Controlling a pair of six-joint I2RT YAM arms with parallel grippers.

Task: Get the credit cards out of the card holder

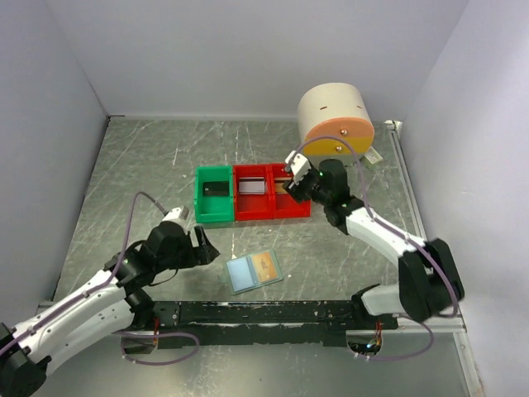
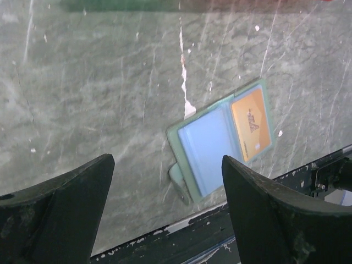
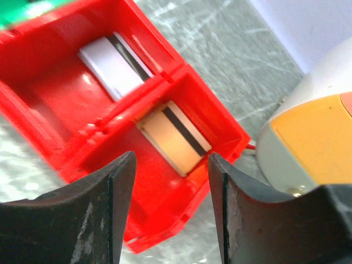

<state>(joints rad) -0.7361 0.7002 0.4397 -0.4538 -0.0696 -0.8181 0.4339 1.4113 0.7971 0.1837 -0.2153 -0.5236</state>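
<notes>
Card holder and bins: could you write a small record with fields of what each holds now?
holder: open flat on table
holder content: one orange card in one pocket; other pocket looks empty
right red bin: tan striped card
middle red bin: white striped card
left gripper: open, beside holder
right gripper: open, above right red bin
</notes>
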